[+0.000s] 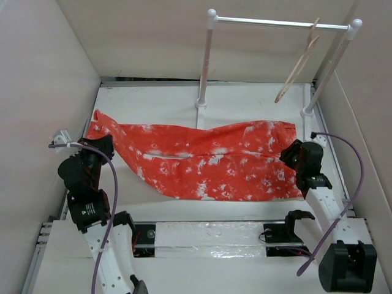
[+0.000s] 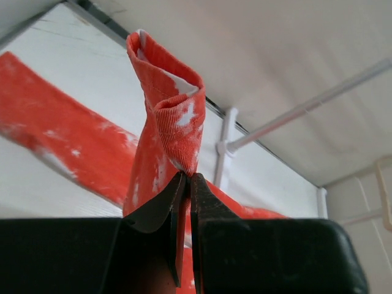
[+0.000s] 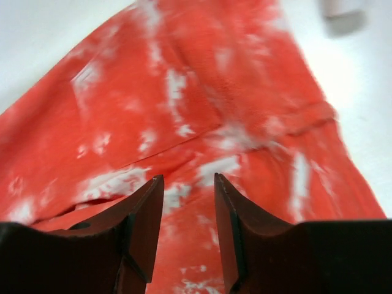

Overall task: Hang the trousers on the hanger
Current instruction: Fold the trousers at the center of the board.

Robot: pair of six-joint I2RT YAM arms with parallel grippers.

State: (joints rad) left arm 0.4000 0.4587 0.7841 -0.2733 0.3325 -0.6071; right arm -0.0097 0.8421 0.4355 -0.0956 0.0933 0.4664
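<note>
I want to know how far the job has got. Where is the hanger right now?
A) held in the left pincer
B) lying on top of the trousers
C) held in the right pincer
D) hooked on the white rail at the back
D: the hanger hangs by its hook from the white rail, apart from the trousers, which lie spread out below, and in neither pincer.

Boxed in on three sides by plain pale walls [image 1: 43, 73]. Floored by a white table [image 1: 147, 104]. Carries a white two-post rail [image 1: 269, 22] at the far edge. Lit softly and evenly.
</note>
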